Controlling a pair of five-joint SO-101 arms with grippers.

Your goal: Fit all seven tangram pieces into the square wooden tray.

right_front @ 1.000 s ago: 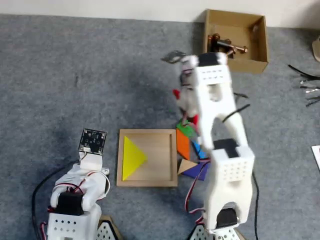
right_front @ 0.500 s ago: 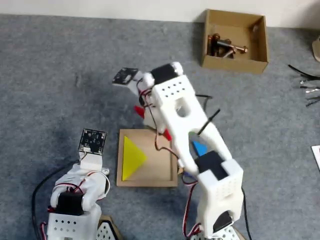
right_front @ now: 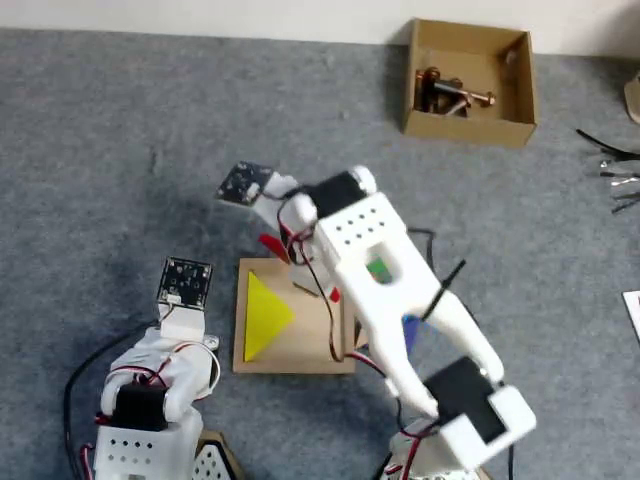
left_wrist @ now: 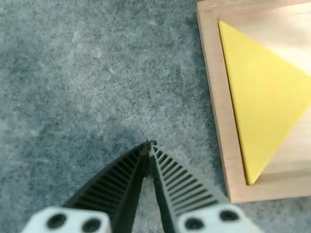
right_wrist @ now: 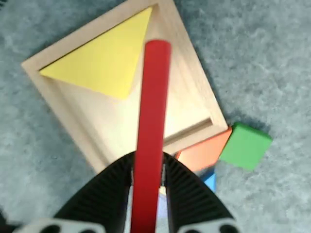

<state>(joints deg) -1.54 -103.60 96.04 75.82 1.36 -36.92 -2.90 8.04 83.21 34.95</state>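
The square wooden tray (right_front: 290, 366) lies on the grey carpet with a large yellow triangle (right_front: 262, 315) in its left half. My right gripper (right_front: 275, 245) hangs over the tray's far edge, shut on a red piece (right_front: 270, 243). In the right wrist view the red piece (right_wrist: 153, 107) stands edge-on between the fingers of the right gripper (right_wrist: 148, 160), above the tray (right_wrist: 189, 111) and the yellow triangle (right_wrist: 107, 60). Green (right_wrist: 245, 145), orange (right_wrist: 201, 153) and blue (right_wrist: 209, 180) pieces lie just outside the tray. My left gripper (left_wrist: 149, 145) is shut on nothing, over carpet beside the tray's rim (left_wrist: 214, 87).
A cardboard box (right_front: 468, 80) with metal parts stands at the back right. Cables (right_front: 610, 160) lie at the right edge. The right arm covers the tray's right side and most of the loose pieces; a bit of blue (right_front: 408, 328) shows beside it.
The right arm has swung left from above the loose pieces to over the tray, carrying the red piece. The left arm has not moved.
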